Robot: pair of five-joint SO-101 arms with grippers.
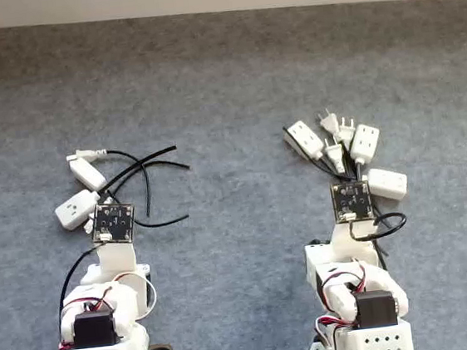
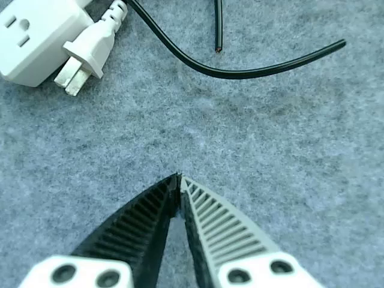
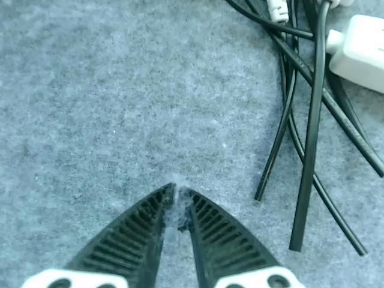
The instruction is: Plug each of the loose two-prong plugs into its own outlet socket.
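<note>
Left gripper [image 2: 180, 182]: jaws closed on nothing, tips close over the grey mat [image 2: 288, 180]. Right gripper [image 3: 178, 192]: likewise closed and empty.

A two-prong plug [image 2: 90, 48] lies flat against a white outlet block [image 2: 33, 36], not inserted (prongs aimed away from its face).

Risk: the unanchored block probably slides under insertion force. The crossed black cords [image 3: 312, 120] near the right gripper may drag neighbouring plugs when one is lifted.

A grey felt-covered table [image 1: 223, 76] carries white outlet sockets [image 1: 76, 209], two-prong plugs [image 2: 90, 48] and black cords [image 1: 145, 172] in two clusters.
</note>
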